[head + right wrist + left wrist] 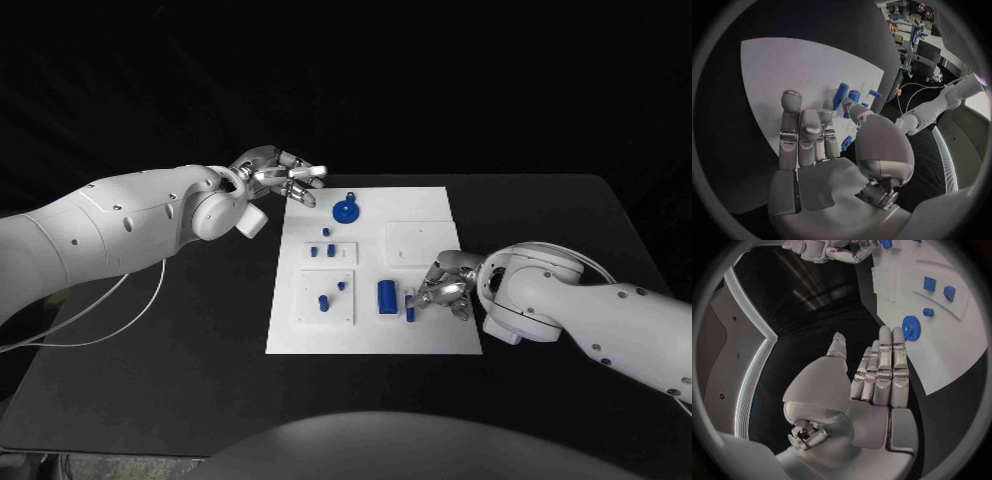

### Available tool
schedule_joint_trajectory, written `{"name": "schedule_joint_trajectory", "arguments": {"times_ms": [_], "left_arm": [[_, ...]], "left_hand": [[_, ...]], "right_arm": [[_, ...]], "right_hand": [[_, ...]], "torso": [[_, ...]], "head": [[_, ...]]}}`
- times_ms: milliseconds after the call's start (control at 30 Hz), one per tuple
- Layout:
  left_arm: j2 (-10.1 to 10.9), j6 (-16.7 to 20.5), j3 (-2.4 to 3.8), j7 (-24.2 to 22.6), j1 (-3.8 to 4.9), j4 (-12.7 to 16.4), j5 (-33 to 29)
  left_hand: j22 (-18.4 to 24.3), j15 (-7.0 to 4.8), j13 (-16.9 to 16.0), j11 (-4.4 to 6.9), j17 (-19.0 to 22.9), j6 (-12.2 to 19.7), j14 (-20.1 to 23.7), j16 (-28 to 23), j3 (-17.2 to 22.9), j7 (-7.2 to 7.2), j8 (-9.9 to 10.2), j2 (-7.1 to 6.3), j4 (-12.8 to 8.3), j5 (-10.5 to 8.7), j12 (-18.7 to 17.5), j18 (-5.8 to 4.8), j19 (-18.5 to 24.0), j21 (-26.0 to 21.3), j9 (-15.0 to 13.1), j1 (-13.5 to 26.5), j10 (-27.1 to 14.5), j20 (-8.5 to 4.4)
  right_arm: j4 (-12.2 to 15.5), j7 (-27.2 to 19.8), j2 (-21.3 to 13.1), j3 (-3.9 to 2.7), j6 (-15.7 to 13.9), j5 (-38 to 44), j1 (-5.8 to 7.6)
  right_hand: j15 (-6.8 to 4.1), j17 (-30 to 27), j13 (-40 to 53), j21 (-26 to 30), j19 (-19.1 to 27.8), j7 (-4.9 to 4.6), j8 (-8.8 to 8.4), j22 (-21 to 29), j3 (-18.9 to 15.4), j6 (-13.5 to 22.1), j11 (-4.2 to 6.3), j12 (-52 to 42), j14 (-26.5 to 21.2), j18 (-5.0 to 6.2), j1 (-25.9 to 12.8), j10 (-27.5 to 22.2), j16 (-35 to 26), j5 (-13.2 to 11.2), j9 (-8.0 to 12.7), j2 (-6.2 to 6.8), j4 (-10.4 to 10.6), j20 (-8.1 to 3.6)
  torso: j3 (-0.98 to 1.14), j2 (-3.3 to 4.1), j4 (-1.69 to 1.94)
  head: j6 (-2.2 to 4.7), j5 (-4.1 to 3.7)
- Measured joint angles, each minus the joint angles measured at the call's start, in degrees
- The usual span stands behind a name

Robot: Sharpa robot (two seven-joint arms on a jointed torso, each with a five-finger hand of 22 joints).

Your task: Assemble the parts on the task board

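The task board (pixel 433 215) is laid mid-table (pixel 173 380), with blue parts spread over its left half: a gear (pixel 348 211) near the far edge, a rectangular block (pixel 387 295) near the front. The left hand (pixel 281 176) is held off the board's far-left corner, fingers released, nothing grasped. The right hand (pixel 444 283) is held above the board beside the block; a slim blue peg (pixel 410 305) seems pinched at its fingertips, though the contact is partly hidden.
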State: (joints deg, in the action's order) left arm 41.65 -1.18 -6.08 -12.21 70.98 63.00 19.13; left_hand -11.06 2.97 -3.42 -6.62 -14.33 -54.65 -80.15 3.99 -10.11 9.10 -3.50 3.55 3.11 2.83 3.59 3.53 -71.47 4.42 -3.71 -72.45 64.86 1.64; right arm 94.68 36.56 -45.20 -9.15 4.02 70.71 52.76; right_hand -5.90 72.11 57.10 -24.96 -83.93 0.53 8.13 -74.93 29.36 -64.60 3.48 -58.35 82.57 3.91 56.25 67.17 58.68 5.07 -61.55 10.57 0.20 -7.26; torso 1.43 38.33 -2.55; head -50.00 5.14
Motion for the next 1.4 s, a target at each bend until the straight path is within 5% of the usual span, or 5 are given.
{"name": "schedule_joint_trajectory", "arguments": {"times_ms": [567,833,967,1067,1400], "left_arm": [[-0.05,-0.04,-0.05,0.02,-0.02,-0.04,0.00],[0.01,-0.05,-0.06,0.02,-0.03,-0.04,0.00],[0.03,-0.05,-0.06,0.02,-0.03,-0.04,0.00],[0.04,-0.05,-0.06,0.02,-0.03,-0.04,0.00],[0.08,-0.05,-0.07,0.02,-0.03,-0.01,0.00]], "left_hand": [[0.00,0.00,0.00,0.00,0.00,0.00,0.00,0.00,0.00,0.00,0.00,0.00,0.00,0.00,0.00,0.00,0.00,0.00,0.00,0.00,0.00,0.00],[-0.01,0.00,0.00,0.00,-0.01,0.00,0.00,0.00,0.00,0.00,0.00,0.00,0.00,0.00,0.00,0.00,0.00,0.00,0.00,0.00,0.00,0.00],[-0.01,0.00,0.00,0.00,-0.01,0.00,0.00,0.00,0.00,0.00,0.00,0.00,0.00,0.00,0.00,0.00,0.00,0.00,0.00,0.00,0.00,0.00],[-0.01,0.00,0.00,0.00,-0.01,0.00,0.00,0.00,0.00,0.00,0.00,0.00,0.00,0.00,0.00,0.00,0.00,0.00,0.00,0.00,0.00,0.00],[-0.01,0.00,0.00,0.00,-0.01,0.00,0.00,0.00,0.00,0.00,0.00,0.00,0.00,0.00,0.00,0.00,0.00,0.00,0.00,0.00,0.00,0.00]], "right_arm": [[-0.23,-0.01,0.12,0.00,-0.04,-0.34,0.00],[0.55,-0.81,-1.09,0.00,0.03,-0.52,-0.11],[1.70,-1.66,-2.20,-0.02,0.08,-0.92,-0.48],[2.43,-2.21,-2.98,-0.03,0.23,-1.25,-0.72],[3.12,-2.98,-4.22,-0.04,1.78,-1.69,-1.36]], "right_hand": [[0.00,0.01,0.08,-0.44,0.00,-0.08,0.01,0.01,1.21,-0.07,0.00,-0.20,0.00,0.00,1.02,0.00,0.00,-1.01,-0.08,0.22,-0.08,0.00],[0.00,0.17,0.45,-0.76,0.00,-0.22,0.30,0.01,-4.84,-0.61,-0.19,-0.40,0.00,0.00,1.74,0.44,0.00,-2.19,-0.51,0.38,1.59,0.00],[0.00,0.44,0.68,-1.21,0.00,-0.41,0.51,0.01,-10.97,-0.81,-0.20,-0.40,0.00,0.00,4.19,0.63,0.00,-2.19,-1.25,0.50,5.17,0.00],[0.00,0.53,0.77,-1.21,0.00,-0.41,0.51,0.01,-12.22,-0.81,-0.20,-0.40,0.00,0.00,5.16,0.63,0.00,-2.19,-1.45,1.02,6.64,0.00],[0.00,0.93,1.22,-1.86,0.00,-0.44,0.51,0.02,-14.02,-1.19,-0.19,-0.40,0.00,0.00,9.51,1.03,0.00,-2.19,-1.59,-0.02,4.60,0.00]], "torso": [[-0.09,0.00,0.06],[-0.03,0.01,0.07],[-0.01,0.01,0.04],[-0.01,0.00,-0.02],[0.01,-0.01,-0.03]], "head": [[0.00,-0.22],[0.00,-0.07],[0.00,-0.07],[0.00,-0.04],[0.00,-0.20]]}}
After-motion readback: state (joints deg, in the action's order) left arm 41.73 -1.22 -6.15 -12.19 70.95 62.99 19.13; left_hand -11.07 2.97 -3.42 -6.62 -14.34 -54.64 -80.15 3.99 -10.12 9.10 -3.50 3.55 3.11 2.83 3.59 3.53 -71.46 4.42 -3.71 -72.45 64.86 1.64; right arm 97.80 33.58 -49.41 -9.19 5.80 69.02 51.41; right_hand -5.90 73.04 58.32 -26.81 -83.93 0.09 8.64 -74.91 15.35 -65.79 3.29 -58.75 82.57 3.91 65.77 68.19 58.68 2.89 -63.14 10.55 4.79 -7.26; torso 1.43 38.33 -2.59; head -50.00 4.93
